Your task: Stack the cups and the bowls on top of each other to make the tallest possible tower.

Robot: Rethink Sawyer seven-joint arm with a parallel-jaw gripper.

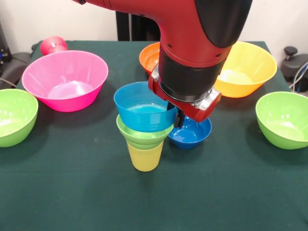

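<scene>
Front view: the tower stands at the centre of the frame on the dark green counter. Its base is a pale yellow cup; a small lime green bowl sits nested in it, and a light blue bowl sits in that, tilted a little toward the right of the frame.

The red and black arm comes down from the top of the frame, and its tool hangs just at the light blue bowl's right rim, in front of a dark blue bowl resting on the counter. The arm's bulk hides the fingertips, so I cannot tell whether they are spread or pinching the rim.

The remaining bowls lie around:
- a large pink bowl at upper left
- a red cup behind it
- an orange-red bowl at upper centre
- a yellow-orange bowl at upper right
- green bowls at the left edge and right edge

The step in hand looks like seating the light blue bowl. To do it well, the bowl should settle level and centred before the tool lets go, and the tool should lift straight up, since a sideways tug could topple the narrow base.
</scene>
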